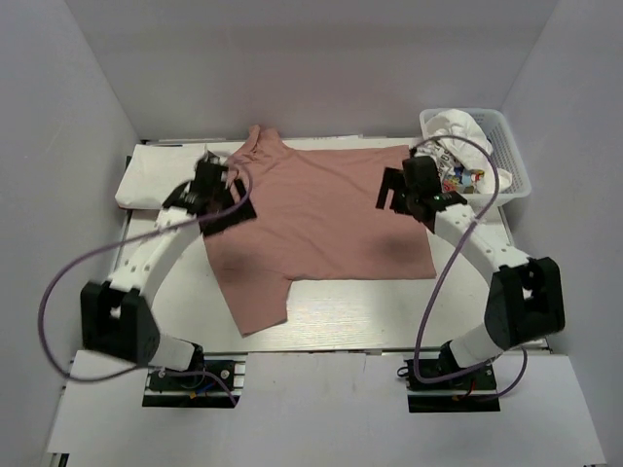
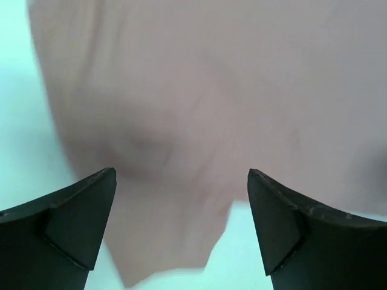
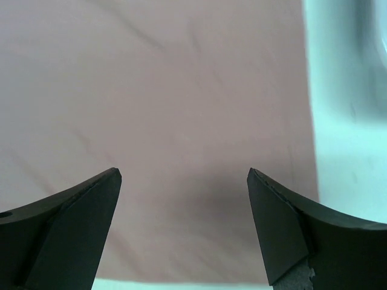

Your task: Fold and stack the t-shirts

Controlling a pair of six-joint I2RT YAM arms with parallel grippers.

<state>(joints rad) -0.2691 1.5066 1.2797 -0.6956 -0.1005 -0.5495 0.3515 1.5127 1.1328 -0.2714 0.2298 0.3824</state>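
A dusty-pink t-shirt (image 1: 321, 219) lies spread flat on the table, plain side up, one sleeve hanging toward the near edge and the collar at the far left. My left gripper (image 1: 222, 185) is open and empty above the shirt's left part; its wrist view shows pink cloth (image 2: 199, 96) and a sleeve corner below the jaws. My right gripper (image 1: 399, 190) is open and empty above the shirt's right edge; its wrist view shows flat pink cloth (image 3: 157, 103). More t-shirts, white with prints (image 1: 458, 131), are heaped in the basket.
A white plastic lattice basket (image 1: 516, 170) stands at the far right. A folded white cloth (image 1: 156, 175) lies at the far left under the left arm. White walls close in the table on three sides.
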